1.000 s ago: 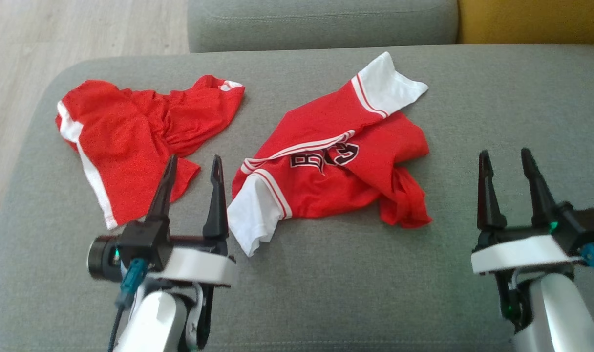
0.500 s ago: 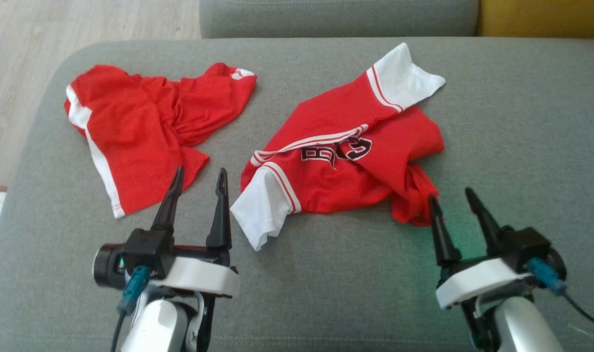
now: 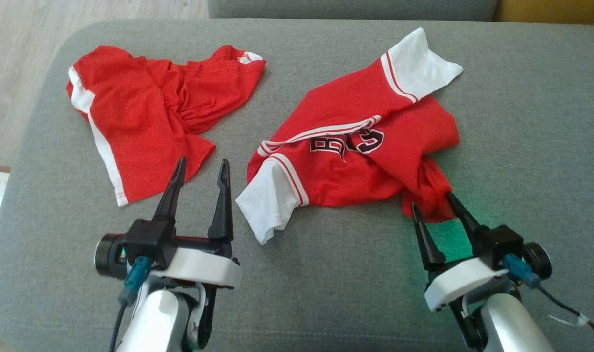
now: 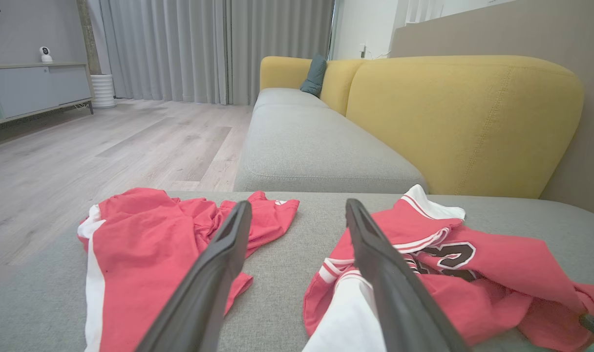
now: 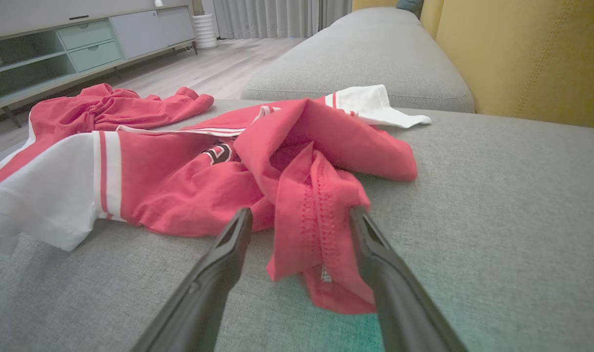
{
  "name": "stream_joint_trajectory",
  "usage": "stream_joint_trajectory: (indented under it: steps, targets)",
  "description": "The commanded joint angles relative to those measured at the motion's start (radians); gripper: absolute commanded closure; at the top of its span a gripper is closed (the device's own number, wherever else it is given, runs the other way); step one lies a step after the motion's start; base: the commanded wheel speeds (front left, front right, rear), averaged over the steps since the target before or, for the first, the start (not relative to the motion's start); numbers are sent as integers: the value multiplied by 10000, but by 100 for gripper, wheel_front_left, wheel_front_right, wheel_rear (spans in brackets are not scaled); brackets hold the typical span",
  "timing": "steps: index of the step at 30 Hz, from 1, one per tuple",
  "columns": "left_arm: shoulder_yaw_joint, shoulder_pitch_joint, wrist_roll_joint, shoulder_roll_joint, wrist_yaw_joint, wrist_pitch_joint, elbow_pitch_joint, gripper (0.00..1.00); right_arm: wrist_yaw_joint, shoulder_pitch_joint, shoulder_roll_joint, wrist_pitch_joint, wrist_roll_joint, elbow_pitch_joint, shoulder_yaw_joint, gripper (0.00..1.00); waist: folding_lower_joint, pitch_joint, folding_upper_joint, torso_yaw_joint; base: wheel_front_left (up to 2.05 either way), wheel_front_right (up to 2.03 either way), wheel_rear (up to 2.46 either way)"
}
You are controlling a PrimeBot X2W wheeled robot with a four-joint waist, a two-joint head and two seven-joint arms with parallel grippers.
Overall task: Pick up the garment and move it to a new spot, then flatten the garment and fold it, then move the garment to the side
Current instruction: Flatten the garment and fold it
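Note:
The garment, a crumpled red jersey [image 3: 355, 156] with white sleeves and black lettering, lies mid-cushion, its bunched red hem corner [image 3: 431, 193] nearest my right arm. My right gripper [image 3: 432, 200] is open, fingers on either side of that hem corner; in the right wrist view the jersey [image 5: 189, 181] spreads ahead and the hem fold sits between my right gripper's [image 5: 301, 211] fingers. My left gripper [image 3: 202, 160] is open and empty, hovering over bare cushion just left of the white sleeve [image 3: 267, 205]. The left wrist view has the left gripper [image 4: 297, 203] with the jersey [image 4: 497, 264] to its right.
Red shorts [image 3: 136, 122] with a white side stripe lie crumpled at the far left, also in the left wrist view as shorts [image 4: 140, 244]. All rests on a grey cushion [image 3: 326, 293]. Wooden floor [image 3: 13, 73] lies beyond its left edge. A yellow backrest [image 4: 463, 122] stands behind.
The head camera has tilted, shifting the whole picture. My right gripper moved left and down to the jersey's hem corner. The left gripper has barely moved.

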Motion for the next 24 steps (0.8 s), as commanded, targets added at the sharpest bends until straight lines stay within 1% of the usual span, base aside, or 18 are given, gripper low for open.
stream_joint_trajectory:
  steps: [1,2,3,4,5,12,19,21,24]
  targets:
    - [332,-413,12,-29,53,-51,-266,0,-9,-339,-15,-141,-75,-234,171,0,0,13,0,11,0,0,0]
    - [327,-421,4,-30,64,-51,-257,0,-9,-368,-15,-159,-60,-198,147,0,0,21,0,18,0,0,0]
    - [320,-425,-3,-30,74,-51,-247,0,-9,-393,-15,-170,-47,-158,116,34,0,24,0,21,0,0,0]
    - [313,-426,-10,-30,84,-51,-238,0,-9,-413,-15,-177,-31,-118,71,82,0,21,0,21,0,0,0]
    - [306,-425,-15,-30,95,-51,-232,0,-9,-435,-15,-184,-41,-86,21,100,0,18,0,18,0,0,0]
    - [285,-398,-73,-31,147,-51,-180,0,-9,-495,-15,-203,-112,-186,-425,100,0,-94,0,-89,0,0,0]
    - [265,-328,-107,-31,153,-51,-133,0,-9,-726,-55,213,-124,-979,-1213,100,0,-290,0,-238,0,0,0]
    - [227,-308,-120,-31,163,-51,-128,0,-9,-908,-198,488,-1,-1235,-1487,100,0,-326,0,-246,0,0,0]
    - [123,-324,-153,-31,177,-51,-123,0,-9,-1273,-733,919,22,-1476,-1845,100,0,-338,0,-191,0,0,0]
